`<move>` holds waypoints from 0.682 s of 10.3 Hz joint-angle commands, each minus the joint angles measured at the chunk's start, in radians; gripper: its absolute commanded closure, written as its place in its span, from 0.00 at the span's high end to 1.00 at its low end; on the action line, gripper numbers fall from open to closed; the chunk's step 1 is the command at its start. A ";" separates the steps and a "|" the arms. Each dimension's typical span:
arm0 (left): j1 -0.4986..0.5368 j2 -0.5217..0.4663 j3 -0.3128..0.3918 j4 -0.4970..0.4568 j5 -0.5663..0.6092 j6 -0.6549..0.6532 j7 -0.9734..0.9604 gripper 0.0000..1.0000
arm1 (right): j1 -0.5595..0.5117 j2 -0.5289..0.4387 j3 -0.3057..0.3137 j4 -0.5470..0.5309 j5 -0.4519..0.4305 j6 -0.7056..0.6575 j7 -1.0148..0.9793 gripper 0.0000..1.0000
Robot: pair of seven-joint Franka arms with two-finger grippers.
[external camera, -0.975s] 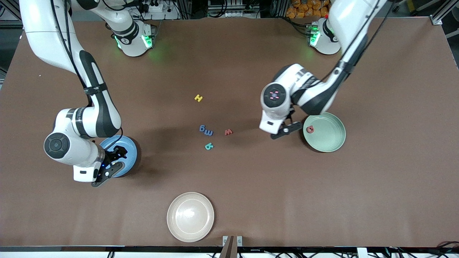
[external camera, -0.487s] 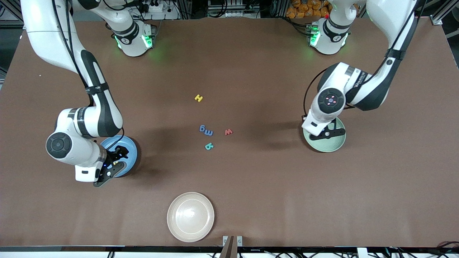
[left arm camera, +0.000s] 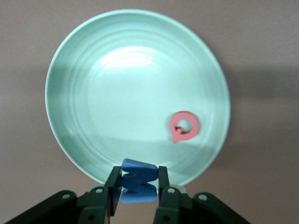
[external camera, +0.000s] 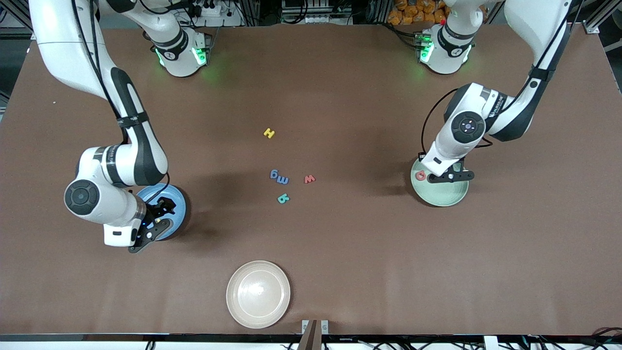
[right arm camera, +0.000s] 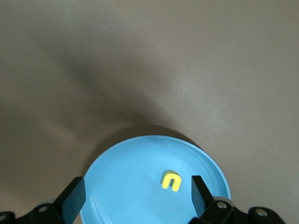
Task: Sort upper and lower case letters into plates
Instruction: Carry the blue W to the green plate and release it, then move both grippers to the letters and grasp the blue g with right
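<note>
blue letter (left arm camera: pixel 138 182) partly hidden by left hand (left arm camera: pixel 138 187)

A robotics laboratory: two white robot arms (external camera: pixel 116 121) are bolted to a wide table (external camera: pixel 340 253) covered in brown matting, green status lights glowing at their bases, with aluminium framing (external camera: pixel 597 19) and bundled cables (external camera: pixel 214 9) along the table's edge.

Only the chunky toy letters read: a yellow plastic H (external camera: pixel 268 133) farthest from the round cream-beige plate (external camera: pixel 233 306), then a red W (external camera: pixel 309 179), and nearer it a blue g (external camera: pixel 274 174).
</note>
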 commanded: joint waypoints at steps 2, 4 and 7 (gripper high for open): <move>0.027 -0.051 -0.016 -0.039 -0.009 0.024 0.050 1.00 | 0.113 -0.019 0.015 0.010 0.005 -0.090 0.235 1.00; 0.024 -0.051 -0.031 -0.033 -0.030 0.023 0.020 1.00 | 0.197 -0.018 0.032 0.010 0.034 -0.082 0.319 1.00; 0.008 -0.028 -0.125 0.013 -0.132 0.023 -0.243 1.00 | 0.309 -0.010 0.032 0.010 0.079 -0.035 0.457 1.00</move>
